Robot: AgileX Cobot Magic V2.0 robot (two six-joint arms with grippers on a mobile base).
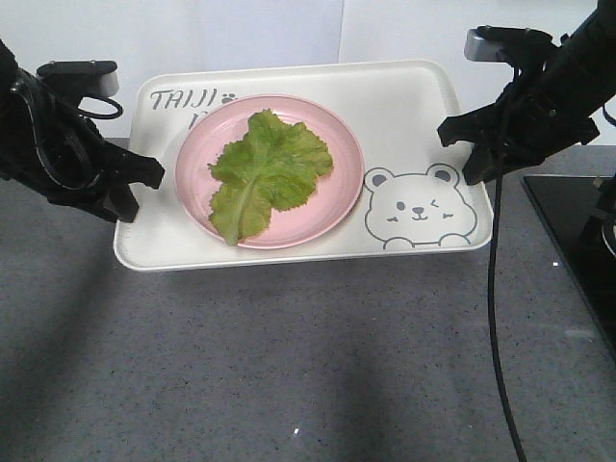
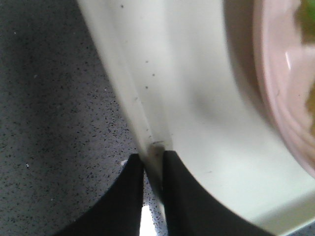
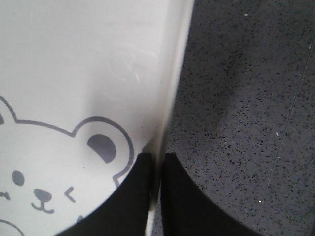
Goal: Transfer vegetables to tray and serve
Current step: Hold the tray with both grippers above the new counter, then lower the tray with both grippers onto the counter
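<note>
Left gripper [image 2: 152, 169] pinches the tray [image 1: 404, 106] rim at frame left — right gripper [image 3: 156, 164] pinches the opposite rim; lettuce [image 1: 265, 173] centre frame on the pink plate [image 1: 332, 207].

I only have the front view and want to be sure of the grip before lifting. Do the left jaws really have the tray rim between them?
Observer: Yes. In the left wrist view the left gripper has the tray rim between its two fingers.
Operator: And the right side?
Observer: Same. The right gripper straddles the rim beside the bear's ear.
Operator: Anything under the rim there?
Observer: Only speckled grey counter shows beside it.
</note>
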